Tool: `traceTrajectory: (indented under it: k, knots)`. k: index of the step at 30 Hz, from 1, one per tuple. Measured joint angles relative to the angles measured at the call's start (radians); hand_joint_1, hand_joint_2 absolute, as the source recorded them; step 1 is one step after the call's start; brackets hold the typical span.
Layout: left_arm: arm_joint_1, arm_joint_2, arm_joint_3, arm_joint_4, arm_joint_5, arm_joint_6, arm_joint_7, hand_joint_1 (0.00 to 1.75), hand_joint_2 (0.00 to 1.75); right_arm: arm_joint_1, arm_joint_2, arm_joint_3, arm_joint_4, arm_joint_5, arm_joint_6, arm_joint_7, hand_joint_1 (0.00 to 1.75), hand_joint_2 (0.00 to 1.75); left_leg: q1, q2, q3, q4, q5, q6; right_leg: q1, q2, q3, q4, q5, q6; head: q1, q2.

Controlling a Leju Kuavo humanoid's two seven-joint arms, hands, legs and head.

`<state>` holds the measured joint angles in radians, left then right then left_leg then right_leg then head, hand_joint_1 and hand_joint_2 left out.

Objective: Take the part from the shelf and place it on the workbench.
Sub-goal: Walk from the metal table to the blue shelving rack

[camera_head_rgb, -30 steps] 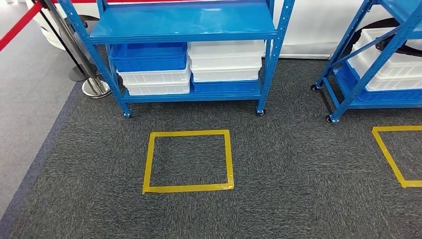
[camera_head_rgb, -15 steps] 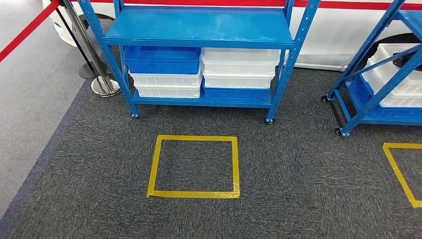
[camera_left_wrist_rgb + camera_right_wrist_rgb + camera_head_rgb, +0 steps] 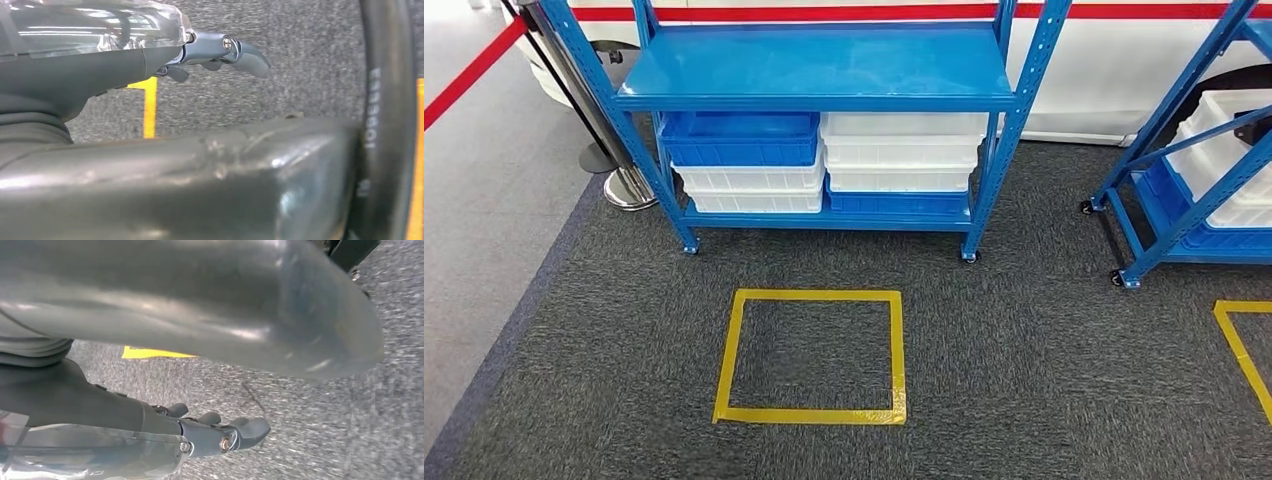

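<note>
A blue metal shelf on castors stands ahead on the dark carpet. Its middle board is bare. On the bottom board sit a blue bin stacked on white bins and a pile of white bins on a blue one; what lies inside them is hidden. My left hand hangs over the carpet with fingers loosely apart and holds nothing. My right hand hangs the same way, with nothing in it.
A yellow tape square marks the carpet in front of the shelf. A second blue shelf with white bins stands to the right, another tape mark before it. A chrome post with a red rope stands at the left.
The whole picture has shifted: shelf and tape square sit lower and slightly larger, so the camera has moved toward the shelf. Nothing on the shelf has moved.
</note>
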<state>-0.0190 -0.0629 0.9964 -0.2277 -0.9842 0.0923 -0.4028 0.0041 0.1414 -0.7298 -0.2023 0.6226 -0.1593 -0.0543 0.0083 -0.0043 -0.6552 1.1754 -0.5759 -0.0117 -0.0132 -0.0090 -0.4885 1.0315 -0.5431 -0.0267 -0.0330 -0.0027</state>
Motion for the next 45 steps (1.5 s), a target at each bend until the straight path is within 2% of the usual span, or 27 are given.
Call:
traceTrajectory:
  k: [2, 3, 6, 7, 9, 11, 13, 14, 17, 18, 19, 20, 22, 24, 26, 28, 29, 32, 33, 34, 36, 37, 39, 42, 43, 44, 45]
  knots:
    - [0.004, 0.001, 0.001, 0.0, 0.0, 0.0, 0.0, 0.0, 0.0, 0.0, 0.002, 0.0, 0.002, 0.0, 0.001, 0.0, 0.0, 0.0, -0.009, 0.003, 0.009, -0.09, 0.114, 0.017, 0.003, 0.001, 0.023, -0.001, -0.023, 0.008, 0.0, 0.0]
    - [0.005, 0.001, 0.002, 0.0, 0.0, 0.0, 0.0, 0.0, 0.0, -0.001, 0.003, 0.0, 0.002, 0.0, 0.001, 0.0, 0.0, 0.0, -0.014, 0.004, 0.014, -0.112, 0.146, 0.023, 0.004, 0.003, 0.035, -0.002, -0.032, 0.014, 0.0, 0.0]
    - [0.001, 0.001, 0.002, 0.0, 0.0, 0.001, 0.0, 0.0, 0.0, -0.007, 0.003, 0.0, 0.003, 0.001, 0.001, 0.0, 0.0, 0.0, -0.015, -0.002, 0.05, -0.137, 0.145, 0.036, 0.003, 0.004, 0.053, 0.023, -0.023, 0.035, 0.0, 0.0]
    - [-0.001, 0.001, 0.003, 0.0, 0.0, 0.001, 0.0, 0.0, 0.0, -0.009, 0.002, 0.0, 0.003, 0.002, 0.001, 0.0, 0.0, 0.0, -0.013, -0.004, 0.066, -0.148, 0.143, 0.042, 0.002, 0.005, 0.04, 0.054, -0.018, 0.039, 0.0, 0.0]
    - [-0.003, 0.001, 0.003, 0.0, 0.0, 0.001, 0.0, 0.0, 0.0, -0.012, 0.001, 0.0, 0.003, 0.002, 0.001, 0.0, 0.0, 0.0, -0.012, -0.005, 0.09, -0.16, 0.134, 0.052, 0.001, 0.008, -0.021, 0.152, -0.042, 0.045, 0.0, 0.0]
    - [-0.004, 0.0, 0.004, 0.0, 0.0, 0.001, 0.001, 0.0, 0.0, -0.013, 0.001, 0.0, 0.003, 0.002, 0.002, 0.0, 0.0, 0.0, -0.012, -0.007, 0.106, -0.162, 0.119, 0.057, 0.0, 0.008, -0.101, 0.242, -0.103, 0.052, 0.0, 0.0]
    - [-0.002, 0.0, 0.004, 0.0, 0.0, 0.001, 0.002, 0.0, 0.0, -0.008, 0.001, 0.0, 0.003, 0.003, 0.002, 0.0, 0.0, 0.0, -0.012, -0.013, 0.129, -0.162, 0.099, 0.056, -0.001, 0.008, -0.149, 0.251, -0.136, 0.057, 0.0, 0.0]
    - [-0.001, 0.0, 0.004, 0.0, 0.0, 0.001, 0.002, 0.0, 0.0, -0.005, 0.001, 0.0, 0.003, 0.003, 0.002, 0.0, 0.0, 0.0, -0.012, -0.016, 0.143, -0.162, 0.088, 0.054, -0.001, 0.008, -0.156, 0.218, -0.119, 0.056, 0.0, 0.0]
    - [-0.001, -0.003, 0.004, 0.0, -0.001, 0.001, 0.002, 0.0, 0.0, 0.002, -0.003, -0.001, 0.003, 0.003, 0.002, 0.0, 0.0, 0.0, -0.014, -0.021, 0.182, -0.159, 0.05, 0.042, 0.004, 0.01, -0.15, 0.065, 0.047, 0.039, 0.0, 0.0]
    - [-0.002, -0.004, 0.005, 0.0, -0.001, 0.001, 0.002, 0.0, 0.0, 0.003, -0.004, -0.001, 0.003, 0.003, 0.002, 0.0, 0.0, 0.0, -0.016, -0.021, 0.189, -0.159, 0.038, 0.036, 0.007, 0.01, -0.147, 0.038, 0.087, 0.031, 0.0, 0.0]
    - [-0.003, -0.005, 0.005, 0.0, -0.001, 0.001, 0.003, 0.0, 0.0, 0.002, -0.004, -0.001, 0.003, 0.003, 0.002, 0.0, 0.0, 0.0, -0.017, -0.022, 0.195, -0.155, 0.033, 0.031, 0.009, 0.011, -0.145, 0.026, 0.103, 0.024, 0.0, 0.0]
    - [-0.004, -0.006, 0.005, 0.0, -0.001, 0.001, 0.003, 0.0, 0.0, 0.001, -0.004, -0.001, 0.003, 0.003, 0.002, 0.0, 0.0, 0.0, -0.018, -0.022, 0.197, -0.15, 0.033, 0.025, 0.009, 0.012, -0.138, 0.023, 0.098, 0.016, 0.0, 0.0]
    - [-0.005, -0.006, 0.005, -0.001, -0.002, 0.001, 0.004, 0.0, 0.0, -0.001, -0.003, -0.001, 0.003, 0.003, 0.002, 0.0, 0.0, 0.0, -0.017, -0.018, 0.187, -0.106, 0.044, 0.015, 0.004, 0.011, -0.117, 0.009, 0.093, 0.004, 0.0, 0.0]
    - [-0.007, -0.006, 0.005, -0.001, -0.001, 0.001, 0.004, 0.0, 0.0, -0.002, -0.002, -0.001, 0.003, 0.003, 0.003, 0.0, 0.0, 0.0, -0.012, -0.011, 0.13, -0.008, 0.032, 0.003, 0.0, 0.009, -0.094, 0.0, 0.083, -0.005, 0.0, 0.0]
    - [-0.007, -0.006, 0.005, -0.001, -0.001, 0.001, 0.004, 0.0, 0.0, -0.002, -0.003, -0.001, 0.003, 0.003, 0.002, 0.0, 0.0, 0.0, -0.005, -0.006, 0.053, 0.097, -0.021, -0.01, -0.001, 0.008, -0.076, -0.002, 0.066, -0.008, 0.0, 0.0]
    - [-0.004, -0.006, 0.005, -0.001, -0.001, 0.001, 0.004, 0.0, 0.0, -0.002, -0.003, -0.001, 0.003, 0.003, 0.003, 0.0, 0.0, 0.0, 0.003, -0.003, 0.007, 0.123, -0.061, -0.017, -0.002, 0.009, -0.053, -0.002, 0.046, -0.006, 0.0, 0.0]
    - [-0.003, -0.006, 0.005, -0.001, -0.001, 0.001, 0.004, 0.0, 0.0, -0.002, -0.003, -0.001, 0.003, 0.003, 0.004, 0.0, 0.0, 0.0, 0.006, -0.002, 0.003, 0.094, -0.049, -0.018, -0.004, 0.009, -0.038, -0.002, 0.035, -0.004, 0.0, 0.0]
    - [0.001, -0.006, 0.006, -0.001, -0.001, 0.001, 0.005, 0.0, 0.0, 0.001, -0.003, -0.001, 0.004, 0.003, 0.008, 0.0, 0.0, 0.0, 0.008, 0.005, 0.023, -0.072, 0.093, -0.013, -0.006, 0.009, 0.001, -0.001, 0.001, 0.011, 0.0, 0.0]
    - [0.002, -0.006, 0.006, -0.001, -0.001, 0.001, 0.005, 0.0, 0.0, 0.0, -0.003, -0.001, 0.004, 0.003, 0.009, 0.0, 0.0, 0.0, 0.005, 0.007, 0.03, -0.105, 0.125, -0.007, -0.006, 0.009, 0.009, -0.001, -0.009, 0.018, 0.0, 0.0]
    - [0.003, -0.006, 0.006, -0.001, -0.001, 0.001, 0.005, 0.0, 0.0, -0.001, -0.003, -0.001, 0.004, 0.003, 0.01, 0.0, 0.0, 0.0, 0.002, 0.008, 0.032, -0.12, 0.138, 0.001, -0.005, 0.01, 0.016, 0.0, -0.014, 0.026, 0.0, 0.0]
    - [0.003, -0.006, 0.006, -0.001, -0.001, 0.001, 0.006, 0.0, 0.0, -0.005, -0.003, -0.001, 0.004, 0.004, 0.011, 0.0, 0.0, 0.0, 0.001, 0.004, 0.047, -0.127, 0.131, 0.021, -0.006, 0.009, 0.023, 0.01, -0.014, 0.041, 0.0, 0.0]
    - [0.003, -0.006, 0.006, -0.001, -0.001, 0.001, 0.005, 0.0, 0.0, -0.006, -0.003, -0.001, 0.004, 0.004, 0.012, 0.0, 0.0, 0.0, 0.002, 0.002, 0.057, -0.134, 0.13, 0.03, -0.006, 0.009, 0.018, 0.032, -0.007, 0.046, 0.0, 0.0]
    - [0.0, -0.006, 0.006, -0.001, -0.001, 0.001, 0.005, 0.0, 0.0, -0.009, -0.003, -0.001, 0.004, 0.004, 0.011, 0.0, 0.0, 0.0, 0.003, 0.0, 0.079, -0.144, 0.125, 0.045, -0.008, 0.009, -0.035, 0.124, -0.011, 0.05, 0.0, 0.0]
    - [-0.001, -0.006, 0.006, -0.001, -0.002, 0.001, 0.005, 0.0, 0.0, -0.009, -0.003, -0.001, 0.004, 0.005, 0.011, 0.0, 0.0, 0.0, -0.001, -0.002, 0.102, -0.147, 0.104, 0.056, -0.007, 0.009, -0.156, 0.273, -0.092, 0.055, 0.0, 0.0]
    - [0.0, -0.006, 0.006, -0.001, -0.002, 0.001, 0.005, 0.0, 0.0, -0.007, -0.003, -0.001, 0.004, 0.005, 0.011, 0.0, 0.0, 0.0, -0.004, -0.004, 0.113, -0.147, 0.095, 0.056, -0.007, 0.009, -0.18, 0.281, -0.11, 0.056, 0.0, 0.0]
    - [0.0, -0.006, 0.006, -0.001, -0.002, 0.001, 0.005, 0.0, 0.0, -0.005, -0.003, -0.001, 0.004, 0.005, 0.011, 0.0, 0.0, 0.0, -0.005, -0.006, 0.126, -0.147, 0.085, 0.056, -0.006, 0.009, -0.189, 0.261, -0.106, 0.055, 0.0, 0.0]
    - [0.001, -0.006, 0.006, -0.001, -0.002, 0.001, 0.005, 0.0, 0.0, -0.003, -0.003, -0.001, 0.004, 0.005, 0.011, 0.0, 0.0, 0.0, -0.007, -0.008, 0.14, -0.147, 0.074, 0.055, -0.003, 0.009, -0.185, 0.215, -0.076, 0.05, 0.0, 0.0]
